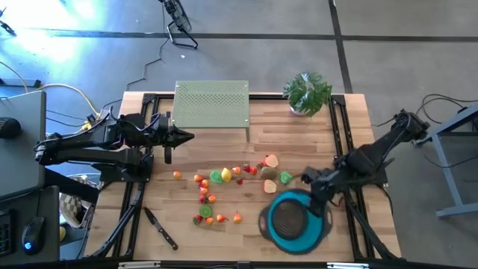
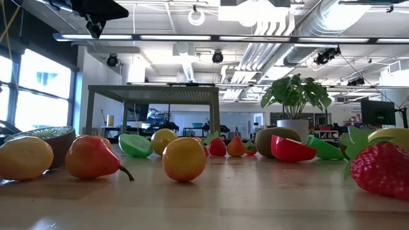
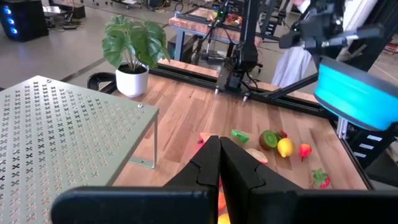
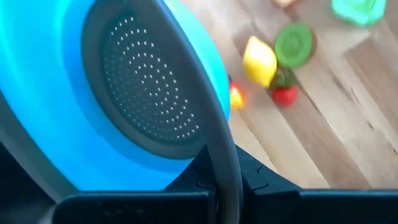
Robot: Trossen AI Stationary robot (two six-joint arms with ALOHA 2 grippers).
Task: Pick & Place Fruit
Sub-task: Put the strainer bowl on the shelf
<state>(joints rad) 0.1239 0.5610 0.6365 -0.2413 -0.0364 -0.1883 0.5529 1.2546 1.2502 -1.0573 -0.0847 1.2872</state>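
The fruit (image 1: 210, 197) lies scattered across the middle of the wooden table (image 1: 351, 127), small red, orange, yellow and green pieces spread loosely; a kiwi half and a lemon lie at the end of the spread nearest the blue bowl (image 1: 297, 219). That bowl, with a dark perforated centre, appears tipped up off the table, though from above it is hard to tell whether its edge touches the wood. The right end effector (image 1: 323, 200) is closed on the bowl's grey rim, its fingers clamped tight around it. The left end effector (image 1: 187, 137) is shut with nothing between its fingers, raised over the table beside the green perforated shelf (image 1: 211, 104). A black-handled knife (image 1: 160, 228) lies near the table's front edge, and a potted plant (image 1: 307, 93) stands at the far side.
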